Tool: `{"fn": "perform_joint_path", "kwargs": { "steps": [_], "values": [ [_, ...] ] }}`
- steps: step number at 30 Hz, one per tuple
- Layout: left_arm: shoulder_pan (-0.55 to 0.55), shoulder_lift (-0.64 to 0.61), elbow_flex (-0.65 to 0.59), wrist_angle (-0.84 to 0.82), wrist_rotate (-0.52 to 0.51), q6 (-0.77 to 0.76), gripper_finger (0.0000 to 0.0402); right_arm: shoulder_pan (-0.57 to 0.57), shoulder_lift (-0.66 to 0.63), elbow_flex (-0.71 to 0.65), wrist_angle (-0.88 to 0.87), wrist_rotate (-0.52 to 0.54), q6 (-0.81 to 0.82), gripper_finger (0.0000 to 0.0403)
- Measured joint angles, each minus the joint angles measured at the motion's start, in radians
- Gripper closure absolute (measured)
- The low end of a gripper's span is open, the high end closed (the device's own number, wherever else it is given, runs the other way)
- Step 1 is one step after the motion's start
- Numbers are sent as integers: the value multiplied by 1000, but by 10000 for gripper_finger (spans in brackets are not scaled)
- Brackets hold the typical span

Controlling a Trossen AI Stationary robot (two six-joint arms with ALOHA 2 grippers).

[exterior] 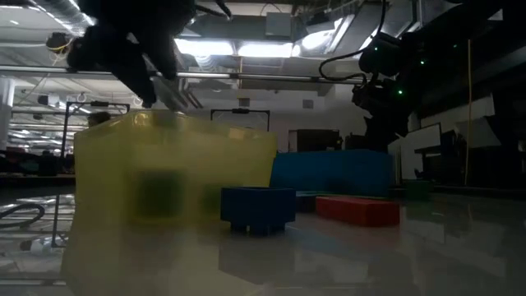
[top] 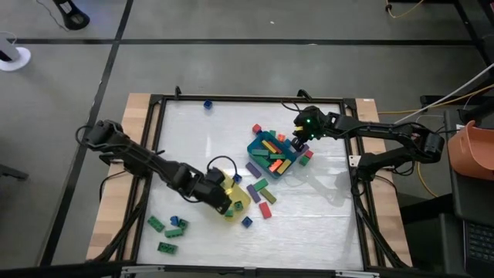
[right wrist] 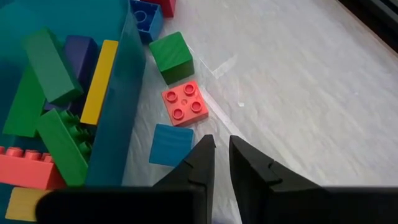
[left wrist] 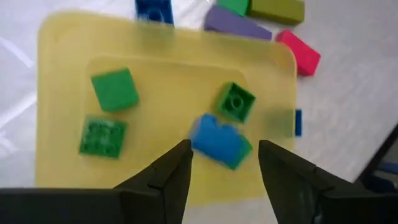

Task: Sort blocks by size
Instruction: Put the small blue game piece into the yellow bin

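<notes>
A blue block (left wrist: pixel 217 140) lies tilted in the yellow tray (left wrist: pixel 62 43) beside three green cubes, below the left gripper (left wrist: pixel 224 165), whose fingers stand apart. At two o'clock, the right gripper (right wrist: pixel 222 155) (fingers nearly together, empty) hovers by the teal tray (right wrist: pixel 121 106) of longer bars.

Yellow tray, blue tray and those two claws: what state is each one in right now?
Yellow tray: holds a few short blocks, green and blue.
Teal tray: filled with longer bars.
Left gripper: open above the yellow tray, a blue block loose below it.
Right gripper: nearly shut, empty, beside the teal tray.
</notes>
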Motion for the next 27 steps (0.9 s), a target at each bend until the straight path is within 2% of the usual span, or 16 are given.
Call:
{"fn": "perform_joint_path", "kwargs": {
  "steps": [6,11,21,27],
  "values": [
    [73,7,-1,-4,1,97,204,0,0,0,0,0,0,352],
    [215,7,-1,-5,-26,136,204,0,0,0,0,0,0,352],
    [671,7,-1,-5,-77,493,210,0,0,0,0,0,0,352],
    [937,19,-1,68,-83,693,208,0,0,0,1,0,-1,352]
  ]
}}
